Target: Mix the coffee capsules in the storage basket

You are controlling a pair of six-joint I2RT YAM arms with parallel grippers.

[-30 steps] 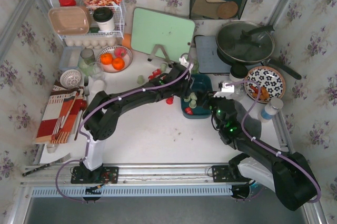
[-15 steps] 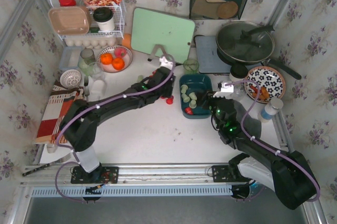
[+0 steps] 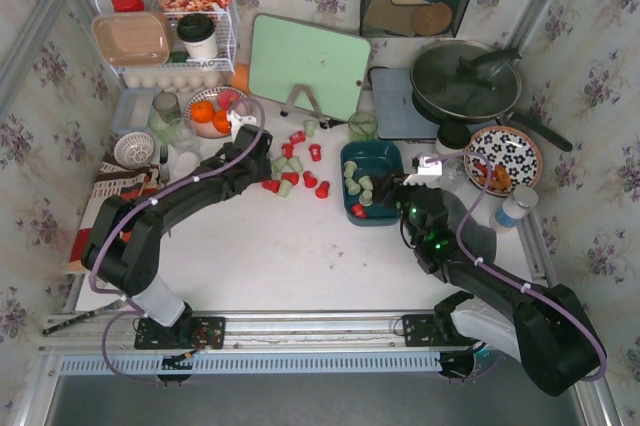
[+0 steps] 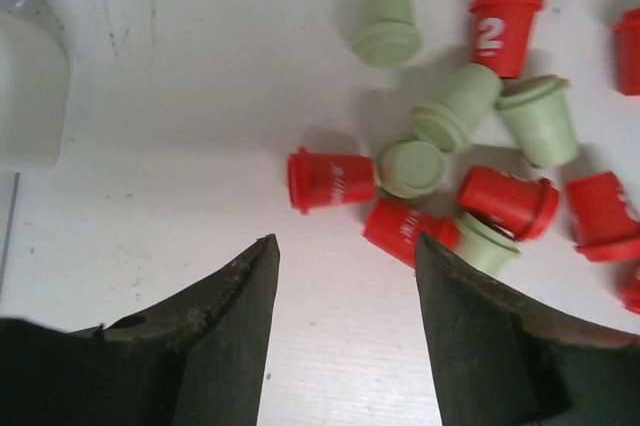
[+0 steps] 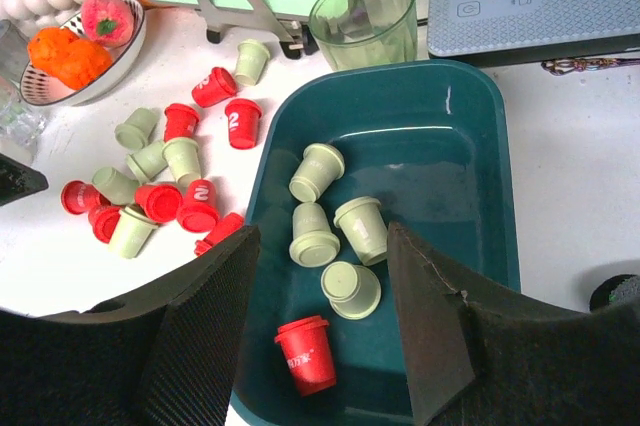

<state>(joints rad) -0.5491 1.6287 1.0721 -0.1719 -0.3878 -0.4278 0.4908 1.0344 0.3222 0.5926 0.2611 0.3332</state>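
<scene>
The dark teal storage basket (image 3: 378, 152) sits right of centre and holds several pale green capsules (image 5: 318, 171) and one red capsule (image 5: 307, 354). More red and green capsules (image 3: 290, 161) lie loose on the table to its left, also in the left wrist view (image 4: 440, 161) and the right wrist view (image 5: 170, 171). My left gripper (image 3: 250, 151) is open and empty, low over the table just left of the loose pile (image 4: 346, 241). My right gripper (image 3: 395, 191) is open and empty above the basket's near right part (image 5: 322, 231).
A green glass cup (image 3: 362, 126) stands just behind the basket. A green cutting board (image 3: 308, 64) leans at the back. A bowl of oranges (image 3: 215, 111) and a white cup (image 3: 185, 161) are left of my left gripper. A frying pan (image 3: 465, 81) and a floral plate (image 3: 503, 158) are at the right.
My left arm has swung left from over the basket, across the loose pile, to its left side. The loose capsules now show. The right arm has not moved.
</scene>
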